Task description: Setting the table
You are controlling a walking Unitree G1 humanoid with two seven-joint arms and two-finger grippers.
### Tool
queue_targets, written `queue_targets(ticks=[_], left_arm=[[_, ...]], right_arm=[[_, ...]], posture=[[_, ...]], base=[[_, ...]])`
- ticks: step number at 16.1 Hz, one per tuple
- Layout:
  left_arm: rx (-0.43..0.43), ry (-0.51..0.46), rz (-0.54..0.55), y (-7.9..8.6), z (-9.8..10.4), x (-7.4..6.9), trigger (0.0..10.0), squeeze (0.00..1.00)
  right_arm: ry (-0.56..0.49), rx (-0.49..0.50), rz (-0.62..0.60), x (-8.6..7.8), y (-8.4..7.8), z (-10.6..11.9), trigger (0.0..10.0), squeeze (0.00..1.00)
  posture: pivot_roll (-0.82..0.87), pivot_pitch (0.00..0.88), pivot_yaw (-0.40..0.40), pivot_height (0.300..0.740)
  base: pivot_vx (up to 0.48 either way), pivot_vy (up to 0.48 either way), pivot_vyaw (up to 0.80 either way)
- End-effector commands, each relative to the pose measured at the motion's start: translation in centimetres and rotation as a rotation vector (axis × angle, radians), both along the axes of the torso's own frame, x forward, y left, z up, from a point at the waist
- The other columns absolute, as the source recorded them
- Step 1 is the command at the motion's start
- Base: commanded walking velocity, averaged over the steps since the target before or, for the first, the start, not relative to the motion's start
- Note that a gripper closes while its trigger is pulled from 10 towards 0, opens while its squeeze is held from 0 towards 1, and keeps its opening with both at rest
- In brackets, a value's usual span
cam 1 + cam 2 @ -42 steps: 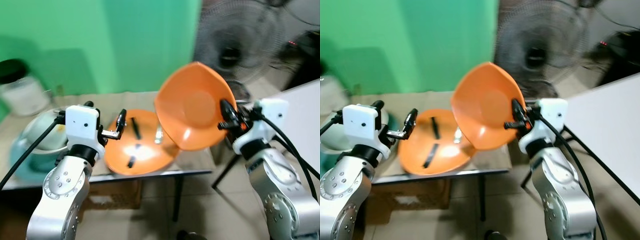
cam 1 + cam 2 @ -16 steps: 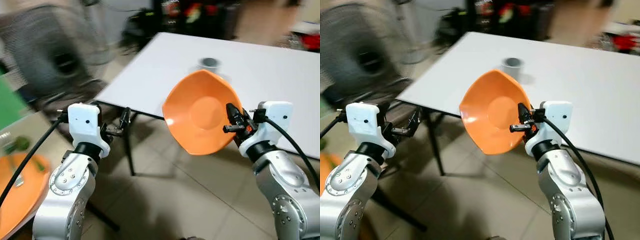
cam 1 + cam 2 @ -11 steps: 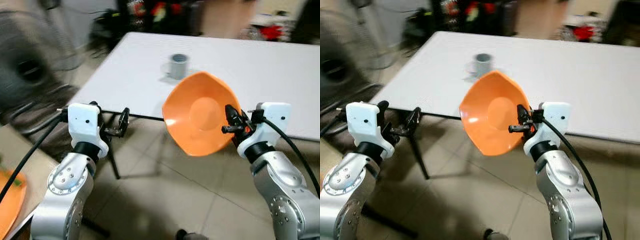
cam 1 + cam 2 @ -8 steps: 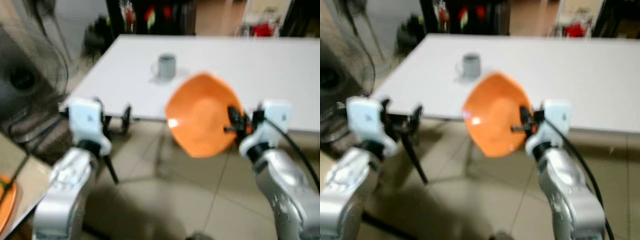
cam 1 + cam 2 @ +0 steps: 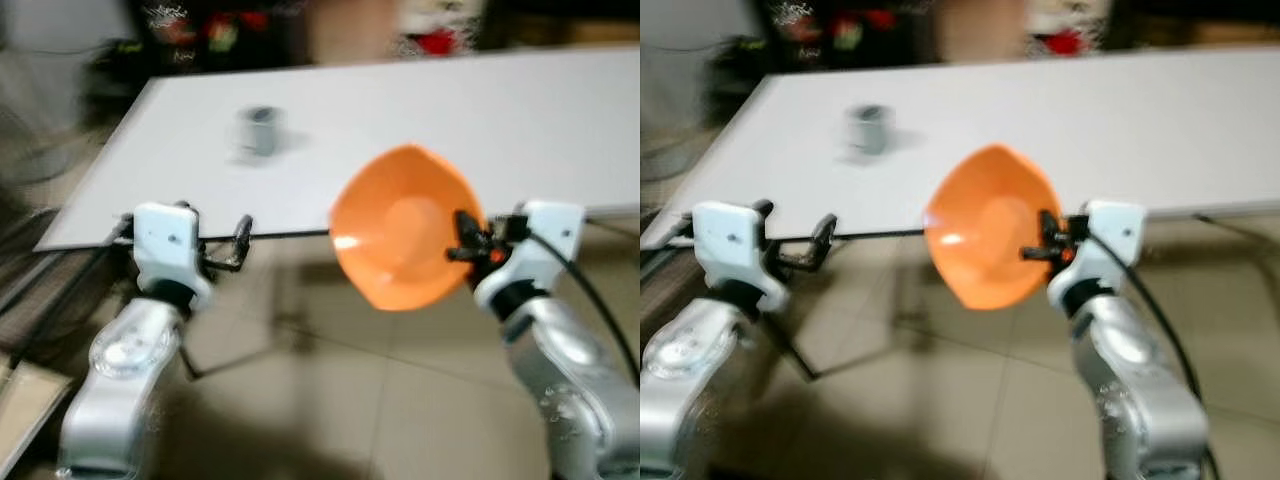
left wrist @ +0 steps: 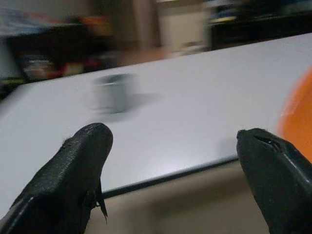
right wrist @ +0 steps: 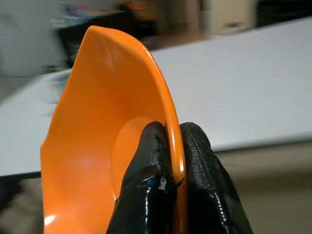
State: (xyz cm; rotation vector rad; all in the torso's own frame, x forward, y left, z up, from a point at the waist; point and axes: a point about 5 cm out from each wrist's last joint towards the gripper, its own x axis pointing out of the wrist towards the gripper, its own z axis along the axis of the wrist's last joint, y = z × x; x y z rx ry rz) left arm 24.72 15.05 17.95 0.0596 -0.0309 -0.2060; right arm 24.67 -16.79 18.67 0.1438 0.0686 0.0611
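Orange bowl (image 5: 402,240) carried on edge in front of a white table (image 5: 420,110).

The right gripper (image 7: 168,161) pinches the bowl's rim between both black fingers, so the bowl stands tilted with its hollow facing the robot, nothing inside it, just short of the table's near edge. The left gripper (image 6: 175,170) hangs with fingers spread wide, holding nothing. A grey cup (image 5: 260,130) stands on the table (too blurred to see its contents).

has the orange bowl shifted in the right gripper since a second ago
No. The orange bowl sits pinched at its rim by the right gripper, tilted as before. The camera has swung, so the white table and the mug look shifted.
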Motion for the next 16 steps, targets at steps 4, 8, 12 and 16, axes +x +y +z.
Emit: queue_targets(ticks=[4, 8, 12, 16], left_arm=[[0.014, 0.005, 0.001, 0.7, -0.4, -0.9, 10.0, 0.0], [0.02, 0.009, 0.029, 1.3, -0.5, -1.4, 10.0, 0.0], [0.019, 0.016, 0.043, 1.6, -0.7, -1.7, 10.0, 0.0], [0.016, 0.014, 0.038, 1.5, -0.6, -1.6, 10.0, 0.0]], right_arm=[[-0.018, 0.072, 0.089, 0.7, 0.9, 0.9, 10.0, 0.0], [0.034, 0.149, 0.075, 1.7, 0.2, 0.4, 10.0, 0.0], [-0.009, 0.103, 0.102, 2.3, 0.1, 0.9, 10.0, 0.0], [-0.003, 0.11, 0.119, 2.0, 0.5, 0.7, 10.0, 0.0]], posture=[[-0.1, 0.0, 0.053, 0.74], [-0.09, 0.0, 0.038, 0.74], [-0.08, 0.0, 0.033, 0.74], [-0.09, 0.0, 0.04, 0.74]], base=[[0.0, 0.0, 0.0], [0.22, 0.0, 0.0], [0.308, 0.0, 0.0], [0.315, 0.0, 0.0]])
